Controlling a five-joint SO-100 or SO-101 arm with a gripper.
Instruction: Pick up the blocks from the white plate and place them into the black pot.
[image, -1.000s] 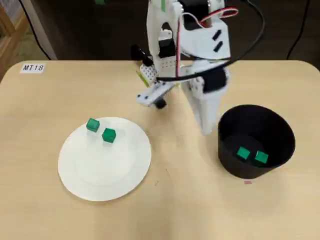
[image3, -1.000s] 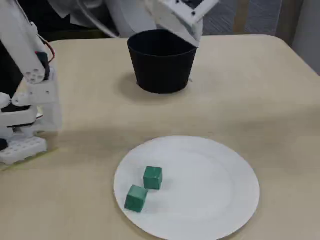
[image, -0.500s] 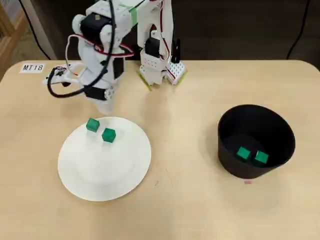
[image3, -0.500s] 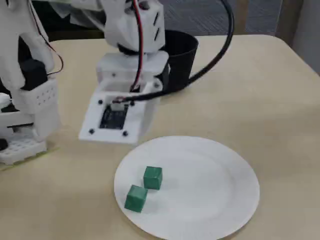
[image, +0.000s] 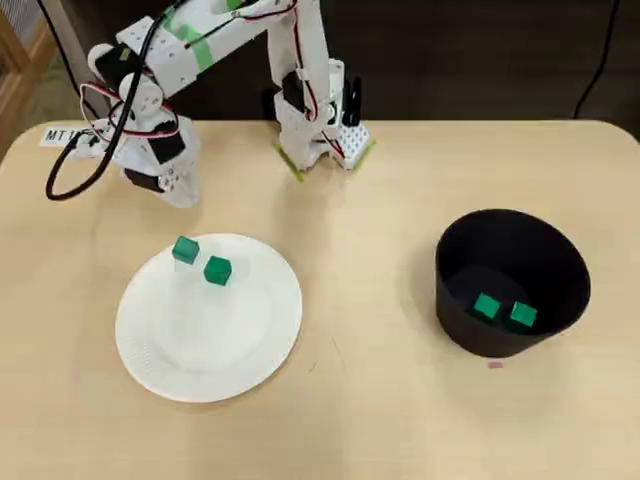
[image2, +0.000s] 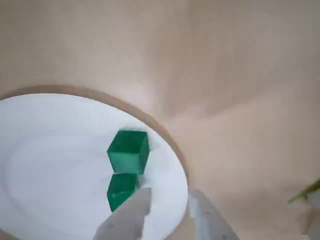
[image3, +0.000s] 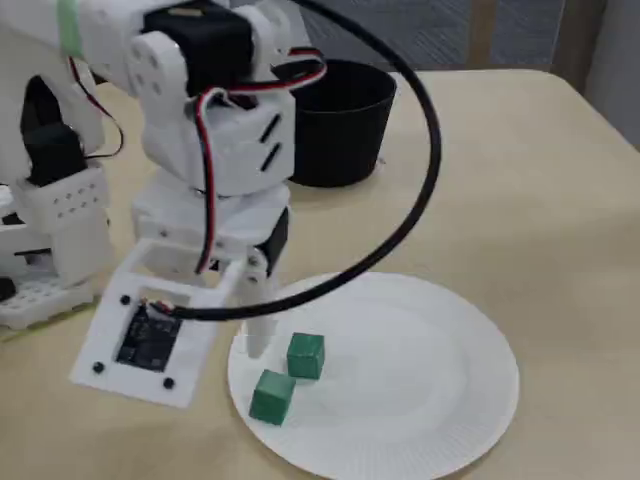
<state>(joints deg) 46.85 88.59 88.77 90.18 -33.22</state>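
Blocks (image: 201, 261): two small bright green cubes on white plate (image: 240, 350)

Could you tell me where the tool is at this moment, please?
In the fixed view the tool hovers just beyond the upper rim of the white plate, past the two green blocks there, holding nothing.

White plate (image: 210, 345): large, round, plain, flat on the desk, left of centre in the overhead view. Two green blocks on it near its upper-left rim, just beside each other, apart: one (image: 185, 250) at the rim, the other (image: 217, 270) slightly inward. Black pot (image: 512, 250): upright, well apart to the right; two more green blocks (image: 487, 306) (image: 522, 316) lie side by side on its floor.
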